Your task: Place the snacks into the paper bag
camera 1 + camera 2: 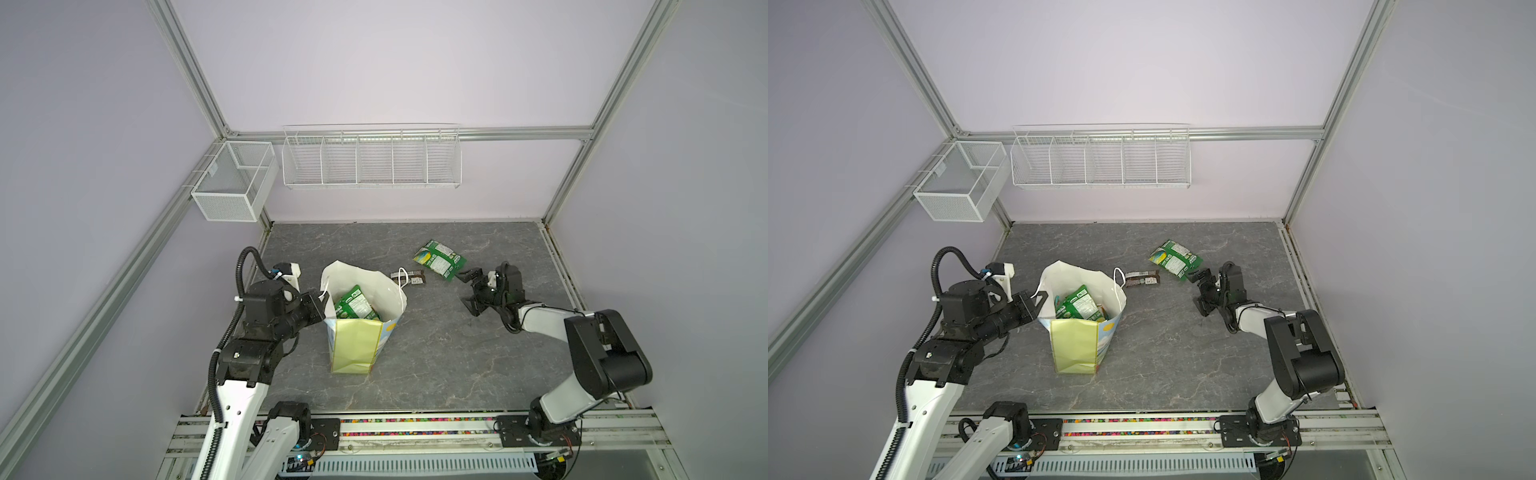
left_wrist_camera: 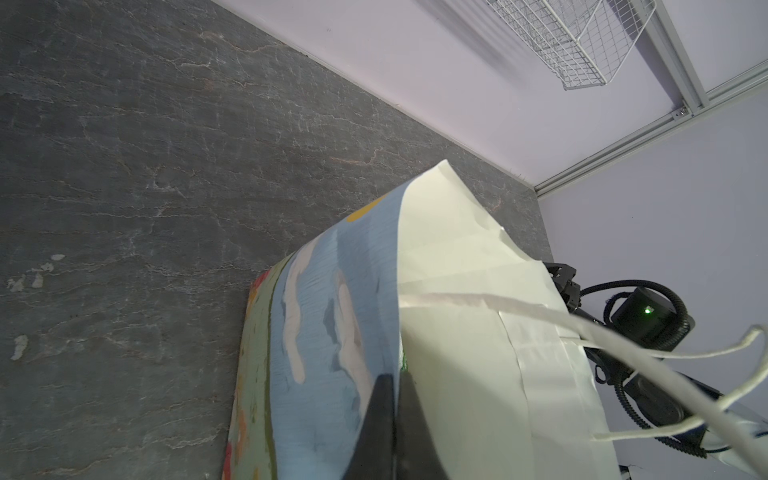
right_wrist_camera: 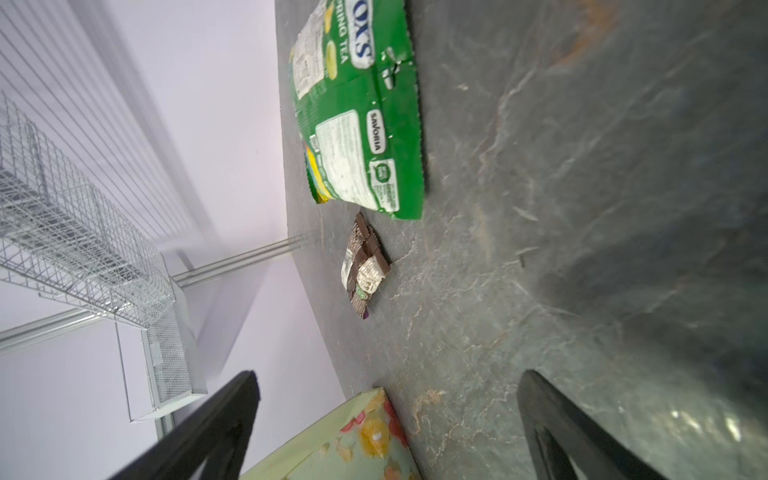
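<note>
While the left claw (image 1: pixel 321 297) pinches the paper bag (image 1: pixel 356 345) rim, the wide-open right claw (image 1: pixel 468 291) should straddle the green packet (image 1: pixel 439 259) squarely.

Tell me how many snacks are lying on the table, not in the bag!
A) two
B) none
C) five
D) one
A: a green packet and a brown bar lie on the table, outside the bag.
</note>
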You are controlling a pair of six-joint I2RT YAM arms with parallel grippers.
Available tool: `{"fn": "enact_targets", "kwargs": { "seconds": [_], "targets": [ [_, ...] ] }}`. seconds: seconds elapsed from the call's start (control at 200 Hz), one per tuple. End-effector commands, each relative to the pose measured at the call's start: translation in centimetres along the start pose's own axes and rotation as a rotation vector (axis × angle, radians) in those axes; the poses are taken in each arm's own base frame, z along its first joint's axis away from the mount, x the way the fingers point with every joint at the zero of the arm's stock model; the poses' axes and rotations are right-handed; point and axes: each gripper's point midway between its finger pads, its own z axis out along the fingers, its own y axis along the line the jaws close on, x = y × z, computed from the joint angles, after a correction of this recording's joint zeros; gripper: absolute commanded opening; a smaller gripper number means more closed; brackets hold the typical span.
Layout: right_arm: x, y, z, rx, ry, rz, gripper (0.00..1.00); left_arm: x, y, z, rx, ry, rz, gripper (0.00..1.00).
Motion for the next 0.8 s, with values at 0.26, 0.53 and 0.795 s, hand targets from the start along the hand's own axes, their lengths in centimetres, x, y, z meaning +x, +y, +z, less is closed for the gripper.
{"fn": "enact_targets", "kwargs": {
  "seconds": [0.26,0.53,0.795],
  "targets": [
    [-2.0,-1.6,1.1,-0.026,-0.117,0.170,1.00,-0.3,0.1,0.4,0.001,-0.010,0.003,0.00],
    [-1.4,-2.3,3.0,0.013,-0.111,0.184,0.98,-0.5,0.0,0.2,-0.002,-0.012,0.006,0.00],
    [-1.2,-2.8,4.9,0.033,-0.125,0.211,0.95,-0.5,0.0,0.0,-0.004,-0.016,0.013,0.00]
  ]
}}
